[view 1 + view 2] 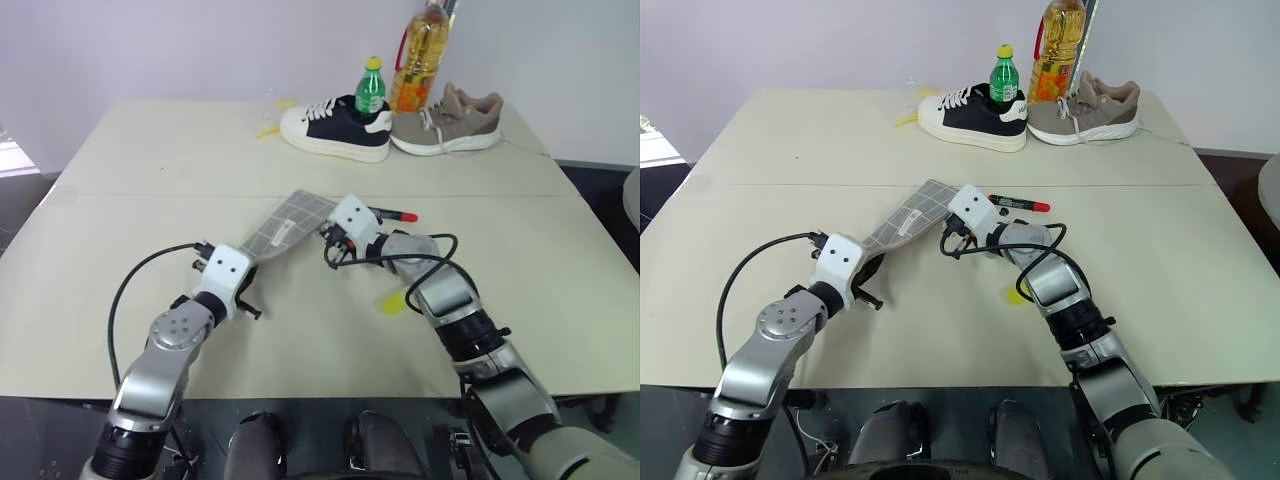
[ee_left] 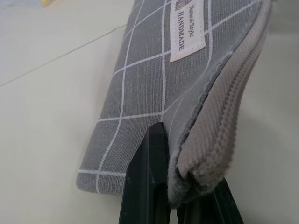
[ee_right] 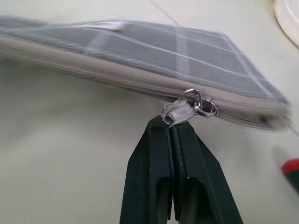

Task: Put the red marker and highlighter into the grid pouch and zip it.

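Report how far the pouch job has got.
Nothing is packed yet: the red marker and the highlighter both lie on the table. In hand: the left gripper clamps one end of the grid pouch, and the right gripper is shut on its zipper pull. Left: loading both pens and zipping.

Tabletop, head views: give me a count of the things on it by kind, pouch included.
Sneakers: 2, a white-and-navy sneaker and a taupe sneaker.
Bottles: 2, a green plastic bottle and an amber oil bottle.
Pens: 2, a black red-capped marker and a yellow highlighter, partly hidden.
Pouches: 1, a grey grid-lined fabric pouch.
Other: 1, a clear-and-yellow plastic item.
Total: 8
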Action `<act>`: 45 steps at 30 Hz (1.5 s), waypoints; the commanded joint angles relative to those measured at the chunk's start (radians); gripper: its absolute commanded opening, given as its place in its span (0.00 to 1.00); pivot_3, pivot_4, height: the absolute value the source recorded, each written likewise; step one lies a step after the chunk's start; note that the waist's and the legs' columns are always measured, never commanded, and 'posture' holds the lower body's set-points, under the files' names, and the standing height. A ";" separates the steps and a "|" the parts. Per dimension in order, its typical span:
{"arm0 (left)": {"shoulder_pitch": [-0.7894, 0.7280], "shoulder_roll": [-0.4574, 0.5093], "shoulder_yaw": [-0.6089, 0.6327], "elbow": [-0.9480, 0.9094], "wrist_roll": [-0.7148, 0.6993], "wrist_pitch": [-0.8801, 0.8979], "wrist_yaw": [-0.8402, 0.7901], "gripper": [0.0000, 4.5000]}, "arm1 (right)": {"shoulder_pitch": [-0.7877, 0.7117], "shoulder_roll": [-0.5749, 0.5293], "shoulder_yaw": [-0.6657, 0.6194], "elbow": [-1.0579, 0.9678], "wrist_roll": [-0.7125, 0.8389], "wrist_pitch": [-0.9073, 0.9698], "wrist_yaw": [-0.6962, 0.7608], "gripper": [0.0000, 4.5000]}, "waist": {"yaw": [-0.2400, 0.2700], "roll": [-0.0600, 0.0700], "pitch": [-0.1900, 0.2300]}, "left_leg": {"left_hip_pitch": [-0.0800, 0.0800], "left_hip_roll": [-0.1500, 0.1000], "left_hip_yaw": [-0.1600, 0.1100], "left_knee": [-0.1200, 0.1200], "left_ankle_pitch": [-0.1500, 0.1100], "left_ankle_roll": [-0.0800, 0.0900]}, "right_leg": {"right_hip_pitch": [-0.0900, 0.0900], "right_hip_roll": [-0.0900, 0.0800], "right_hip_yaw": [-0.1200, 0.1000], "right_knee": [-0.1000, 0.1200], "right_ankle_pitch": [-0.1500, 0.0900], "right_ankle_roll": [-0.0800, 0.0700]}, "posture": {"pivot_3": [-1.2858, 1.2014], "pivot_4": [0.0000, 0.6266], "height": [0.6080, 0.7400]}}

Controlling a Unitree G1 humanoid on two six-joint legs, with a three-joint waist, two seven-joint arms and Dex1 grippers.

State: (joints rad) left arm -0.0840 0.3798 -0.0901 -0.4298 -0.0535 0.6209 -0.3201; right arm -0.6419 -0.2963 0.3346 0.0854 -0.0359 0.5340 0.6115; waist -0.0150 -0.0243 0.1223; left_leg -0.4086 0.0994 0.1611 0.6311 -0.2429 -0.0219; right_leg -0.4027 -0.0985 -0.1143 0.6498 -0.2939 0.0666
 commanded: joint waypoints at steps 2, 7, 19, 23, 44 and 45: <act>-0.064 -0.039 -0.036 0.007 0.013 0.029 0.020 0.00 | -0.003 -0.025 0.077 -0.116 -0.028 -0.021 0.072 0.00 | 0.000 0.000 0.000 | 0.000 0.000 0.000 0.000 0.000 0.000 | 0.000 0.000 0.000 0.000 0.000 0.000 | 0.52 0.24 0.74; -0.147 -0.094 -0.078 0.079 0.040 0.045 0.050 0.00 | 0.007 -0.038 0.143 -0.213 -0.032 -0.004 0.136 0.00 | 0.001 -0.001 0.000 | 0.000 0.000 0.000 0.000 0.000 0.000 | 0.000 0.000 0.000 0.000 0.000 0.000 | 0.52 0.24 0.74; -0.175 -0.084 -0.032 0.106 0.029 0.011 0.027 0.00 | 0.009 -0.148 0.070 -0.253 0.024 0.003 0.261 0.37 | 0.001 -0.001 0.000 | 0.000 0.000 0.000 0.000 0.000 0.000 | 0.000 0.000 0.000 0.000 0.000 0.000 | 0.52 0.24 0.74; -0.117 0.019 0.042 0.053 -0.030 -0.096 -0.086 0.00 | -0.028 -0.207 -0.057 -0.121 0.052 0.010 0.219 0.72 | -0.005 -0.001 0.000 | 0.000 0.000 0.000 0.000 0.000 0.000 | 0.000 0.000 0.000 -0.001 0.000 0.000 | 0.52 0.24 0.74; 0.059 0.261 0.191 0.019 -0.180 -0.164 -0.334 0.00 | -0.451 -0.157 -0.154 0.954 -0.038 -0.165 0.175 0.72 | -0.007 0.004 0.003 | 0.000 0.000 0.002 0.000 0.001 -0.001 | 0.000 0.000 0.000 0.000 0.000 -0.001 | 0.52 0.24 0.74; 0.063 0.260 0.193 0.020 -0.176 -0.166 -0.328 0.00 | -0.456 -0.152 -0.160 0.976 -0.038 -0.166 0.171 0.72 | -0.007 0.004 0.003 | 0.000 0.000 0.002 0.000 0.002 -0.004 | 0.000 0.000 0.000 0.000 0.000 -0.001 | 0.52 0.24 0.74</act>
State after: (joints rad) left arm -0.0298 0.6290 0.0736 -0.3836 -0.2295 0.4664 -0.6557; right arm -1.0687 -0.4510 0.1885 1.0324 -0.0692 0.3655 0.7773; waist -0.0220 -0.0201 0.1251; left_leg -0.4082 0.0997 0.1628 0.6310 -0.2392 -0.0282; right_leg -0.4032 -0.0981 -0.1141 0.6496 -0.2935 0.0659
